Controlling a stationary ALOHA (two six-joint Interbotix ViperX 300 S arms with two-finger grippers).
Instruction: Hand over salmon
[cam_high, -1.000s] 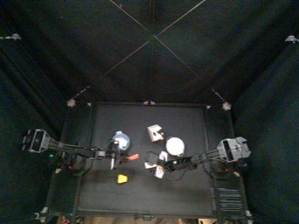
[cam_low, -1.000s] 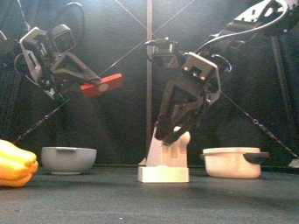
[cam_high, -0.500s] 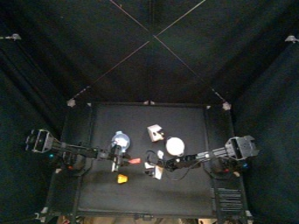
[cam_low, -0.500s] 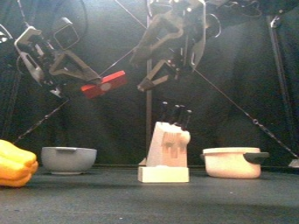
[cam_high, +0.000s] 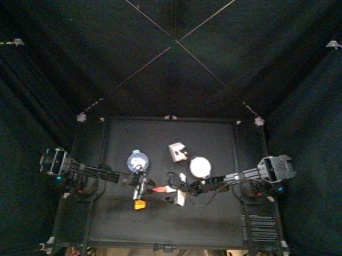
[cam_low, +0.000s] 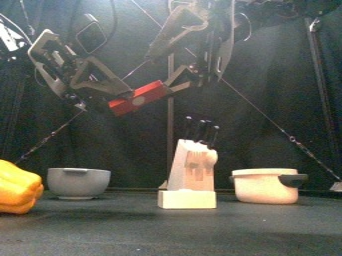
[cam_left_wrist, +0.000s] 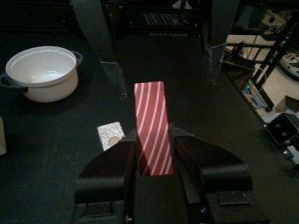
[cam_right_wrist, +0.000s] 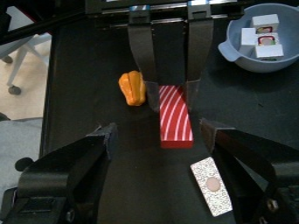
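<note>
salmon (cam_left_wrist: 152, 127): flat striped red-pink slab | left claw (cam_left_wrist: 153, 164): gripping it

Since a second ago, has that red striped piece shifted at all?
Yes. In the front view the salmon, held by the left gripper, has moved rightward and slightly lower, nearer above the knife block.

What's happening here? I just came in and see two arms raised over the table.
The left end effector holds a red striped salmon slice in the air and offers it toward the right end effector, which is wide open around its far end, not closed. A knife block, two bowls and a yellow pepper sit below.
</note>
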